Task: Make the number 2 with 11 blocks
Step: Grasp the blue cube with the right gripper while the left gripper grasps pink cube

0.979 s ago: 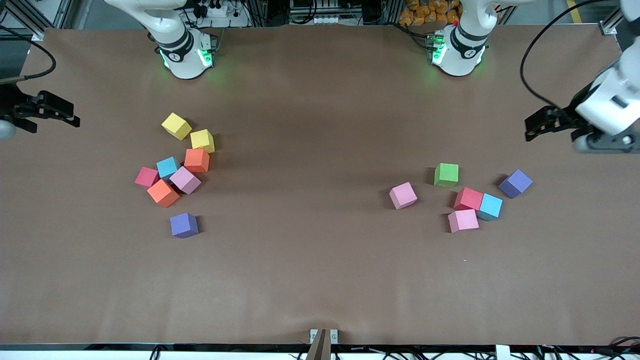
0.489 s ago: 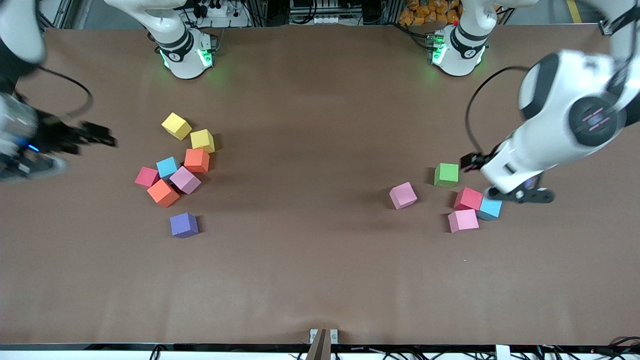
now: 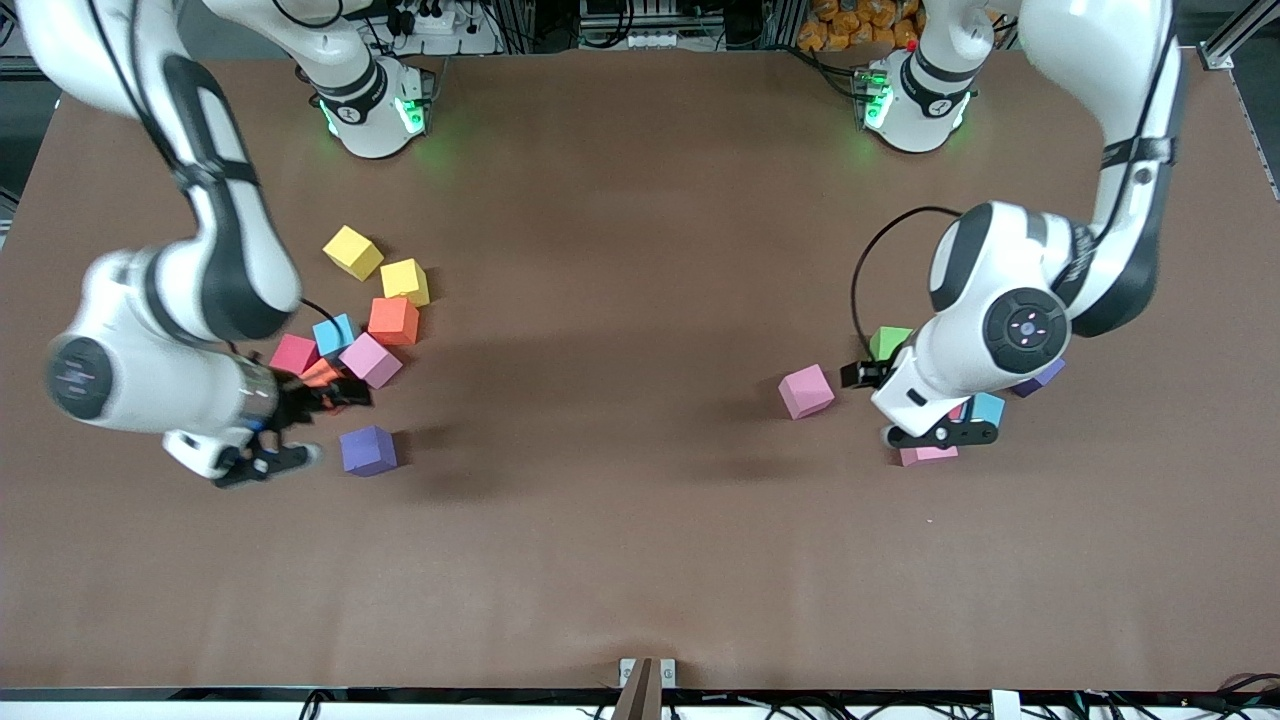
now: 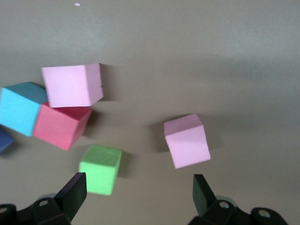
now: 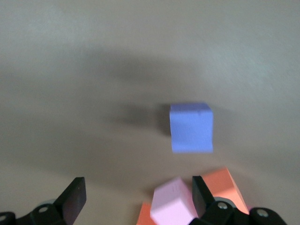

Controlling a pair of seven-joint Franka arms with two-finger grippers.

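Two yellow cubes [image 3: 377, 266] rest on the brown table [image 3: 620, 550].

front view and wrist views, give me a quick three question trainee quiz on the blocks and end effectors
1. True or false: the left end effector is shut on the green block.
2. Multiple choice: which block shows alone, apart from its neighbours, in the right wrist view? A) yellow B) purple C) green
3. Fill in: toward the left arm's end of the table, the red block touches a pink block and a ____ block.

Key
1. False: both end effectors are open and hold nothing; the right end effector is over the cluster beside the purple block.
2. B
3. Light blue.
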